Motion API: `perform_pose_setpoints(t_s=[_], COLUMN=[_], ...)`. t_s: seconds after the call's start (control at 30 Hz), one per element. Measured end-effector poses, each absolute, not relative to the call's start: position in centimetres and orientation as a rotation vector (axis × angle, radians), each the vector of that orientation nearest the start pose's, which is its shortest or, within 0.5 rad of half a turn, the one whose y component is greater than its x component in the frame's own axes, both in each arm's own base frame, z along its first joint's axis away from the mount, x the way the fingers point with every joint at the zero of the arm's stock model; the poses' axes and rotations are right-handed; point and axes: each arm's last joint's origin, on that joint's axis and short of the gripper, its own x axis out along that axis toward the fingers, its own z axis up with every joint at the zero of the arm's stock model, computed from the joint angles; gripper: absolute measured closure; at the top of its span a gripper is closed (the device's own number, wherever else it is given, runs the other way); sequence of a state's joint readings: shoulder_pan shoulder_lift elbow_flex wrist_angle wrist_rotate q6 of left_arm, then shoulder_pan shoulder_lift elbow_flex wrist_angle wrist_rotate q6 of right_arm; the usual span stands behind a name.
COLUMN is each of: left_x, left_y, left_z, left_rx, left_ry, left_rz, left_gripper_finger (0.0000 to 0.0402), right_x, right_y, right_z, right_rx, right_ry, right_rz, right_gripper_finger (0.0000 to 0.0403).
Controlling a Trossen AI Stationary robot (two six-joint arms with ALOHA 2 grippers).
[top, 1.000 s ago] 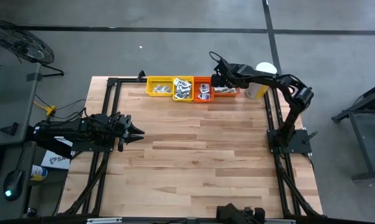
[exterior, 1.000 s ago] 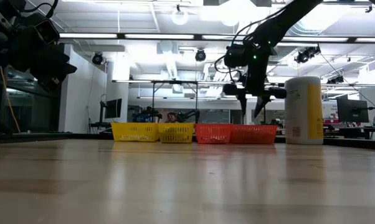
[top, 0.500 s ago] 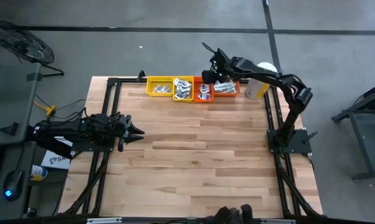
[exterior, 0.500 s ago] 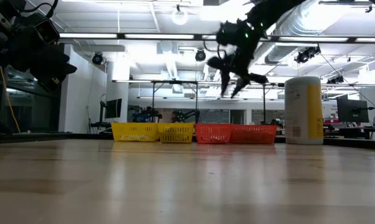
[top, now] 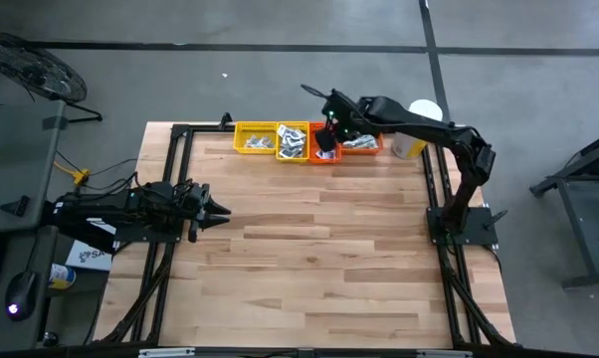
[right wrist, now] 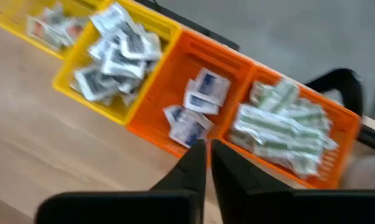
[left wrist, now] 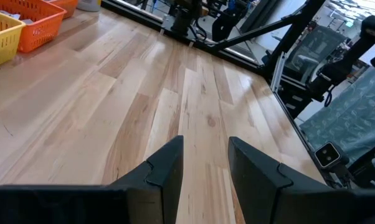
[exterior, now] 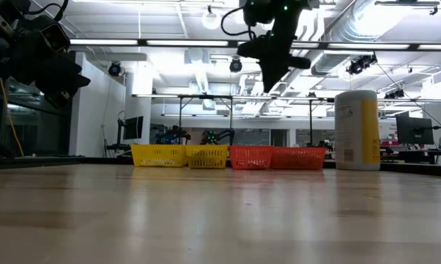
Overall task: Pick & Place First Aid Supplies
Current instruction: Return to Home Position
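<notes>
On table [top: 309, 259], bins [right wrist: 228, 55] of packets [right wrist: 281, 127] sit beneath right pincer [right wrist: 207, 144].

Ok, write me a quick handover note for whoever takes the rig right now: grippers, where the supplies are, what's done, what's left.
Left gripper: open, empty, held above the table's left side.
Right gripper: shut, empty, raised above the left orange bin.
Supplies: green-white strips fill the right orange bin; blue-centred squares lie in the left orange bin; more packets are in the yellow bins.
Done: no packet shows loose on the table.
Left: probably only parking the right arm.
</notes>
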State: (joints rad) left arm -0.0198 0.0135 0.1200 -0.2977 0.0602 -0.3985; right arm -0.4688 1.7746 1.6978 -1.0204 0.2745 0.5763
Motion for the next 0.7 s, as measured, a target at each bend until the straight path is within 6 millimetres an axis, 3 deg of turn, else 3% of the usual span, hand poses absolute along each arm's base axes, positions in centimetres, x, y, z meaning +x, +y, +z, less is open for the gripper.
perform_pose_setpoints(t_s=[0.07, 0.43, 0.53, 0.7], left_x=[8.8, 8.8, 8.8, 8.8], left_y=[-0.4, -0.3, -0.3, -0.3], left_z=[17.4, 17.4, 17.4, 17.4], left_rx=[-0.401, -0.401, -0.401, -0.401], left_ry=[0.205, 0.204, 0.204, 0.204], left_rz=[-0.041, -0.041, -0.040, -0.041], left_gripper_finger=[0.0275, 0.0275, 0.0275, 0.0275], right_x=[32.1, 31.3, 30.8, 29.6], right_y=[-16.4, -11.4, -10.4, -9.5], right_z=[32.0, 34.8, 34.2, 31.2], right_rx=[0.576, 0.419, 0.421, 0.532], right_ry=[0.924, 0.882, 0.838, 0.667], right_rz=[-0.989, -0.923, -0.885, -0.764], right_gripper_finger=[0.0396, 0.0401, 0.0402, 0.0402])
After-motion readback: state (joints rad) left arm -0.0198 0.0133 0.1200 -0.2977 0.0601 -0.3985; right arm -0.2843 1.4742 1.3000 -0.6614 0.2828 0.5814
